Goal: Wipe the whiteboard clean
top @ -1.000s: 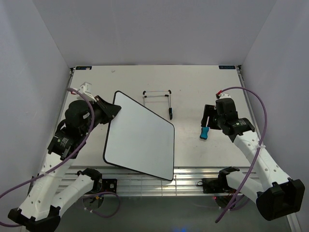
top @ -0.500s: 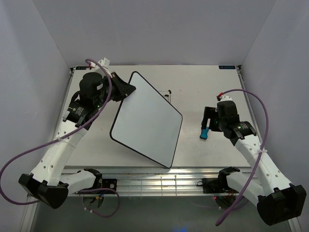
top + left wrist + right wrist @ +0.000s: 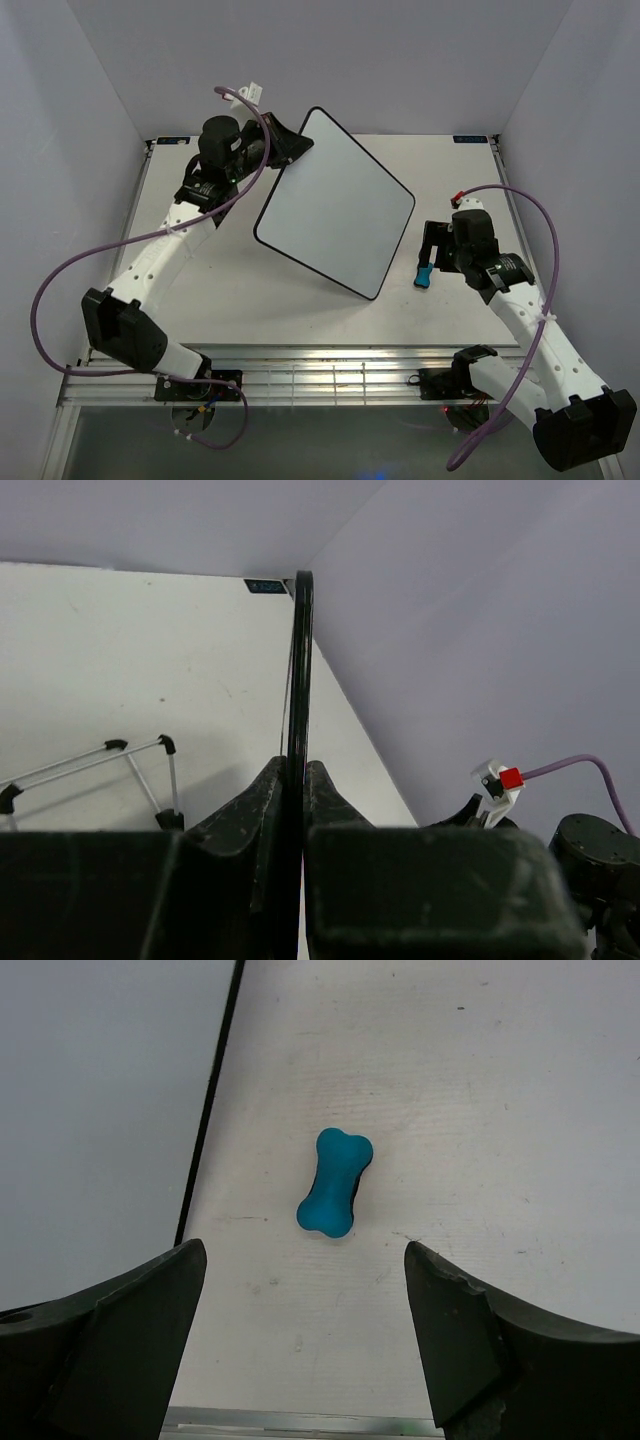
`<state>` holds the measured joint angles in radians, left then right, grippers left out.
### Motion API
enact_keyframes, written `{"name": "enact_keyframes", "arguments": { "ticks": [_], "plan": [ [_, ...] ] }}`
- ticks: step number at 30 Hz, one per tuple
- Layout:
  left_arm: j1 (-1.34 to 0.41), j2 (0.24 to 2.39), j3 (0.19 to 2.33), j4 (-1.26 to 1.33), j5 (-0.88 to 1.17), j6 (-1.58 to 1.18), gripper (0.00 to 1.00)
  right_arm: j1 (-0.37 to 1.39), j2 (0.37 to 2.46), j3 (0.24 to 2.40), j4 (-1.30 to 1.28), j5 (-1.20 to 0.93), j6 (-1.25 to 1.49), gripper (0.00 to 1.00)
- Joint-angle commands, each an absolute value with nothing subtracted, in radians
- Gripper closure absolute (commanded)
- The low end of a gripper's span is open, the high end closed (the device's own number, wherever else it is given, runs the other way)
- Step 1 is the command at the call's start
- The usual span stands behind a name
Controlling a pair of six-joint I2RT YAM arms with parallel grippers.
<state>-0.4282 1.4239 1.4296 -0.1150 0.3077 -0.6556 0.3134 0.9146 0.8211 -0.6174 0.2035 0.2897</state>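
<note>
A small blue bone-shaped eraser (image 3: pixel 424 274) lay on the table (image 3: pixel 200 270) just right of the whiteboard (image 3: pixel 335 205). It sat below the right end effector (image 3: pixel 432 243), whose fingers were spread wide and touched nothing. The whiteboard was off the table, tilted in the air over the far middle. The left end effector (image 3: pixel 287 148) pinched its upper left corner, fingers pressed together on the rim.

From above, the board hid the table behind it, so the silver wire stand (image 3: pixel 100 755) appeared only in the left wrist view, resting on the table at that picture's left. That view took the board edge-on, a thin black line rising between the two fingers, with the right arm's purple cable (image 3: pixel 570 768) at the lower right. The right wrist view showed the eraser beyond its spread fingers and the board's black rim along the left.

The table was white and lightly scuffed, with a ribbed metal rail (image 3: pixel 320 375) at its near edge. Plain pale walls (image 3: pixel 320 60) closed three sides.
</note>
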Motion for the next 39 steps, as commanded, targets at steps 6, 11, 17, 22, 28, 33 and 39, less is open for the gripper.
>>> {"name": "enact_keyframes", "arguments": {
  "ticks": [6,11,17,22,28,33,39],
  "plan": [
    [-0.433,1.56,1.623,0.236,0.459,-0.715,1.0,0.304,0.887,0.848,-0.614,0.216,0.27,0.14],
    [-0.433,1.644,1.638,0.33,0.419,-0.675,1.0,0.304,0.874,0.854,-0.614,0.216,0.268,0.14],
    [-0.433,1.802,1.751,0.455,0.417,-0.638,1.0,0.304,0.847,0.865,-0.614,0.213,0.253,0.14],
    [-0.419,1.919,1.876,0.506,0.452,-0.604,1.0,0.304,0.827,0.858,-0.612,0.195,0.245,0.14],
    [-0.319,1.999,1.91,0.607,0.625,-0.663,1.0,0.304,0.81,0.842,-0.604,0.16,0.241,0.14],
    [-0.249,2.011,1.868,0.704,0.761,-0.7,1.0,0.302,0.807,0.835,-0.589,0.137,0.239,0.14],
    [-0.189,2.023,1.813,0.814,0.841,-0.741,1.0,0.304,0.833,0.831,-0.583,0.081,0.236,0.11]
  ]
}}
